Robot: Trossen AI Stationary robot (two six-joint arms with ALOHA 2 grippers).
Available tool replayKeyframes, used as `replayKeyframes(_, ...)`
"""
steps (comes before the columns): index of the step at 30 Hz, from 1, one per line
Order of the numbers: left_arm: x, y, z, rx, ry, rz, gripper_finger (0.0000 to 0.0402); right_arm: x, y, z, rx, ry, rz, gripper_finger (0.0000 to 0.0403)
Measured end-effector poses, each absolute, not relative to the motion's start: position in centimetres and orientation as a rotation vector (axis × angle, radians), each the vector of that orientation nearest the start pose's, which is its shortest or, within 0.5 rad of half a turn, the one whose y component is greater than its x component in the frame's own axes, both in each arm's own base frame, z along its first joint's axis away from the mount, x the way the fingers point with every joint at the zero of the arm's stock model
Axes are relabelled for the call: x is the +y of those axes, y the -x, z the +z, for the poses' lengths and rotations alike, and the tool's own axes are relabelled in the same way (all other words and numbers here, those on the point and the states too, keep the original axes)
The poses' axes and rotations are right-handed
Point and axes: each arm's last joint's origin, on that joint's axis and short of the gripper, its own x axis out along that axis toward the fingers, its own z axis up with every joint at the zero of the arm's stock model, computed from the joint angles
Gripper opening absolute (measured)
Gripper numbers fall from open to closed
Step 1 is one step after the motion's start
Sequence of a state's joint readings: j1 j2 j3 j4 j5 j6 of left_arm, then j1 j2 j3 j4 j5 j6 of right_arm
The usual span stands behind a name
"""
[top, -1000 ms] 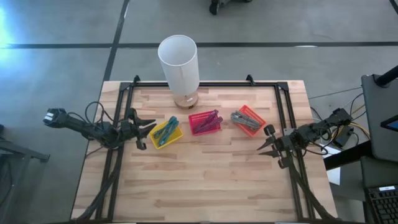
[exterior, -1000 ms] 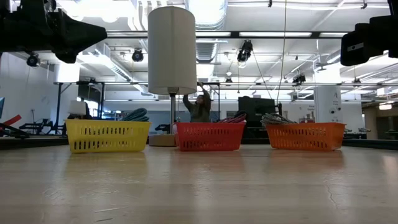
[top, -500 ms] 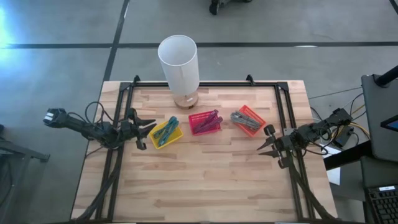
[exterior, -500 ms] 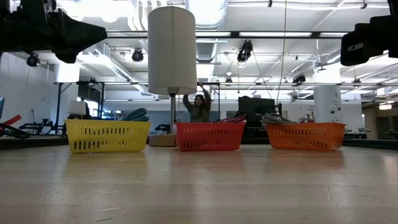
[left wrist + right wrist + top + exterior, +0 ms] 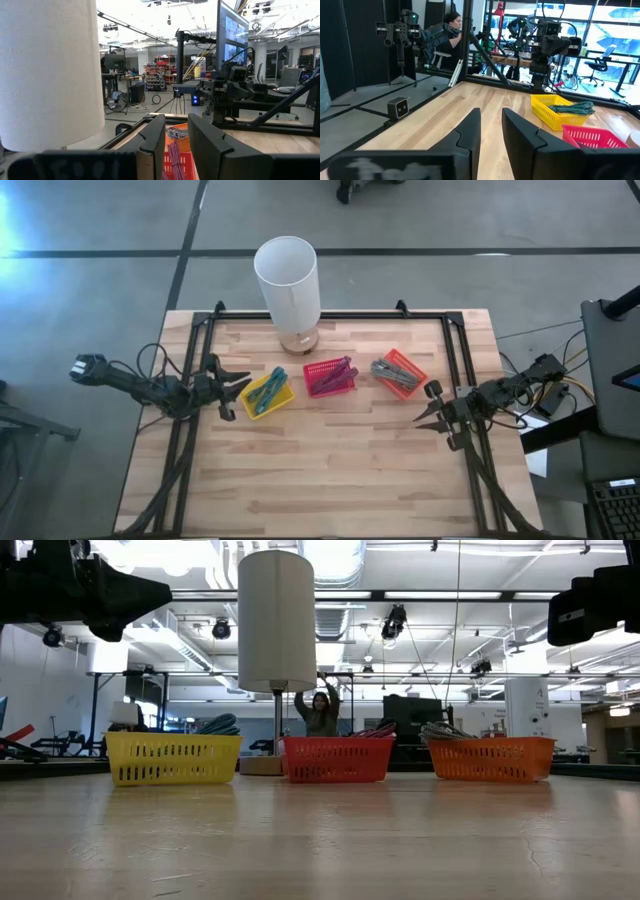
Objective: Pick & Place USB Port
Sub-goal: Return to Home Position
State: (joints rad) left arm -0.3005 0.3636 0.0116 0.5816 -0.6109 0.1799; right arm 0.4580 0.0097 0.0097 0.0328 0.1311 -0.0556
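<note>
Three small baskets stand in a row across the middle of the table. The yellow one [image 5: 267, 393] holds teal cables, the red one [image 5: 330, 377] holds red and purple cables, and the orange one [image 5: 398, 373] holds grey cables. In the low view they are the yellow basket [image 5: 172, 758], the red basket [image 5: 336, 759] and the orange basket [image 5: 490, 758]. My left gripper [image 5: 234, 394] hovers open at the table's left edge, just left of the yellow basket. My right gripper [image 5: 428, 408] hovers open near the right edge, to the near right of the orange basket. Both are empty.
A tall white cylinder [image 5: 288, 280] stands on a wooden base near the table's far edge, behind the yellow and red baskets. Black frame rails run along the table's left, right and far sides. Bare wood lies in front of the baskets. A person [image 5: 320, 712] stands in the room beyond.
</note>
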Motion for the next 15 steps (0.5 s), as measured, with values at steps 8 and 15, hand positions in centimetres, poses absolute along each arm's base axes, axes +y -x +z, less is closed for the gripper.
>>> replayKeyframes(8, -1.76, -11.28, 19.01, -0.179, -0.076, 0.326, 0.0090, 3.97, -8.91, 16.92, -0.040, 0.046, 0.326, 0.0087)
replayKeyframes(15, -1.76, -11.29, 19.02, -0.179, -0.076, 0.326, 0.0090, 3.97, -8.91, 16.92, -0.041, 0.046, 0.325, 0.0090)
